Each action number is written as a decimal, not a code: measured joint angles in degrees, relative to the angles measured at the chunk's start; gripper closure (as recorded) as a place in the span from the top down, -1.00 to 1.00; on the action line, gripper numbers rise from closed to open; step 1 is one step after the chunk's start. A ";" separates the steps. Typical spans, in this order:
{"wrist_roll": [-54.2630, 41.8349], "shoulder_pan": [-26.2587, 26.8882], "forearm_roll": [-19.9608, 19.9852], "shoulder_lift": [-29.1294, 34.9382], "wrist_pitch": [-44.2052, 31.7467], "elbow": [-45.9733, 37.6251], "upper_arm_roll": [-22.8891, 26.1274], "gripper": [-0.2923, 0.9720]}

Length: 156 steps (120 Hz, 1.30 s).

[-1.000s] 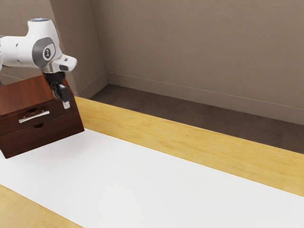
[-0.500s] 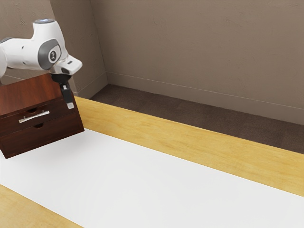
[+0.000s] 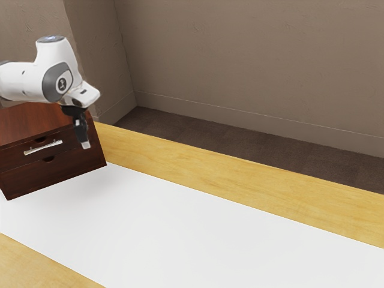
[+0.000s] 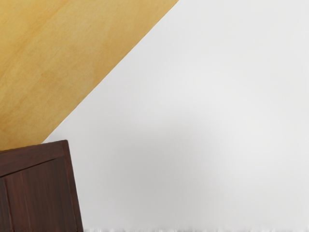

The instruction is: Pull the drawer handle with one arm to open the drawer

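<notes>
the drawer handle (image 3: 42,147) is a slim, pale metal bar. its long axis runs across the front of the drawer (image 3: 66,141) and rises a little toward the exterior view's right, with a small curved recess just above it and another just below. the handle lies to the exterior view's left of the gripper (image 3: 84,143), at about the height of the gripper's tip, with bare drawer front between the two. the drawer looks flush with the face of the cabinet (image 3: 57,171), so i judge it shut and the pull not yet begun. the gripper hangs tip-down by the cabinet's upper front corner on the exterior view's right. it is seen edge-on, so i cannot tell whether it is spread or closed, but it is not on the handle. as i read it, the coming move turns on carrying the gripper sideways along the front to the bar, taking the bar across its thin dimension, then drawing away from the face. the cabinet is a boxy block of dark, glossy reddish wood with visible grain. in the wrist view a corner of the cabinet (image 4: 36,193) sits just beside the hand, above the smooth white mat (image 4: 203,121). the mat lies on a honey-coloured wooden table (image 3: 240,174), and the white arm (image 3: 36,75) is the only one here.
</notes>
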State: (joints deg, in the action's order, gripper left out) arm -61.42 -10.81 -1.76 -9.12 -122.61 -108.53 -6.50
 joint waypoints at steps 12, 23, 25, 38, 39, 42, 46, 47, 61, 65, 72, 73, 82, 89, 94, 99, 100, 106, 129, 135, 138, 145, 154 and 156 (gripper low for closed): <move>0.35 -0.38 -0.19 1.83 -1.38 -2.91 -0.12 0.54; 0.74 -0.61 -0.28 2.81 -2.38 -4.51 -0.52 0.54; 0.81 -0.65 -0.29 3.01 -2.54 -4.75 -0.54 0.54; 1.23 -0.67 -0.32 3.52 -3.42 -5.54 -0.66 0.54; 1.26 -0.67 -0.33 3.55 -3.48 -5.61 -0.67 0.54; 1.35 -0.65 -0.33 3.61 -3.67 -5.78 -0.68 0.54; 1.46 -0.63 -0.34 3.72 -3.93 -6.04 -0.69 0.54; 1.48 -0.63 -0.34 3.75 -3.99 -6.11 -0.69 0.54; 1.82 -0.60 -0.35 4.04 -4.76 -6.76 -0.77 0.54; 1.91 -0.63 -0.35 4.10 -4.96 -6.90 -0.78 0.54; 2.05 -0.69 -0.35 4.14 -5.23 -7.10 -0.79 0.54; 2.07 -0.70 -0.35 4.14 -5.26 -7.12 -0.79 0.54; 2.23 -0.70 -0.35 4.21 -5.50 -7.28 -0.79 0.54; 2.36 -0.29 -0.36 4.66 -5.77 -7.95 -1.25 0.54; 2.45 -0.11 -0.38 5.00 -6.04 -8.58 -1.76 0.54; 2.54 -0.31 -0.40 5.34 -6.29 -9.10 -1.99 0.54; 2.56 -0.36 -0.40 5.40 -6.35 -9.19 -2.02 0.54; 2.65 -0.67 -0.41 5.85 -6.77 -10.01 -2.16 0.54; 2.95 -1.07 -0.43 6.66 -7.85 -11.35 -2.28 0.54; 3.02 -0.83 -0.44 6.71 -8.05 -11.57 -2.44 0.54; 3.05 -0.63 -0.44 6.74 -8.20 -11.76 -2.61 0.54; 3.11 -0.43 -0.44 6.78 -8.49 -12.12 -2.80 0.54; 3.18 -0.29 -0.44 6.80 -8.81 -12.57 -3.05 0.54; 3.20 -0.21 -0.44 6.84 -8.87 -12.65 -3.17 0.54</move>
State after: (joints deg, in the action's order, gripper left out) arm -58.22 -11.02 -2.20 -2.28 -131.49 -121.18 -9.68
